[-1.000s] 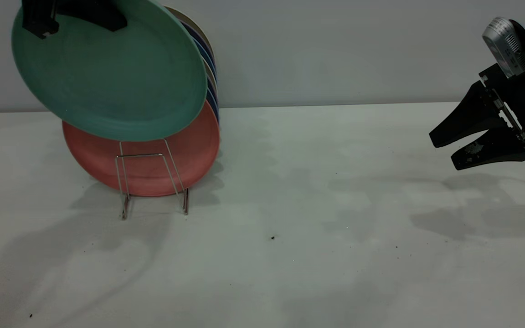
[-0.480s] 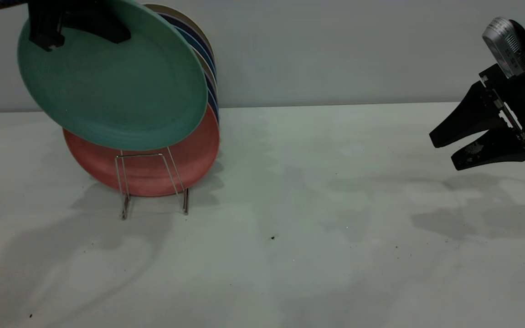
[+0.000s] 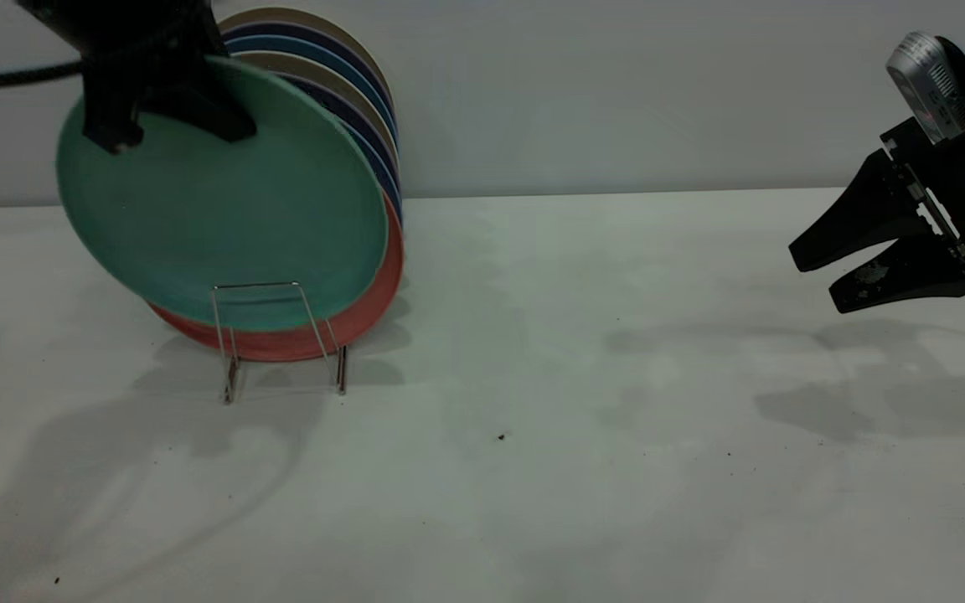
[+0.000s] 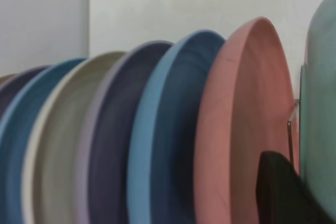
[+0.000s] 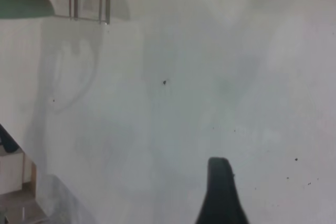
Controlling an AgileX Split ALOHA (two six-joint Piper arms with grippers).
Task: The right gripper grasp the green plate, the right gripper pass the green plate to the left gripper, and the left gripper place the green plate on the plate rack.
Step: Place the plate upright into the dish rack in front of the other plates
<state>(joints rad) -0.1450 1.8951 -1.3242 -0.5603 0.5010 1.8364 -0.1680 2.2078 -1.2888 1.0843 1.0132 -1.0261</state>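
While gripped at its top edge, green plate (image 3: 223,218): tilted, lower edge behind the front loop of the plate rack (image 3: 277,339).
Left pincer (image 3: 168,126): clamped on the green plate.
Pink plate (image 3: 365,306): just behind it.
Right pincer (image 3: 817,280): spread apart, above the surface (image 3: 575,419), far right.

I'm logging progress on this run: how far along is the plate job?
The handover looks done: the right end effector hangs open and empty at the table's right. In hand: the left end effector grips the green plate by its top rim, low in front of the pink plate at the rack. Left: seat it and release.
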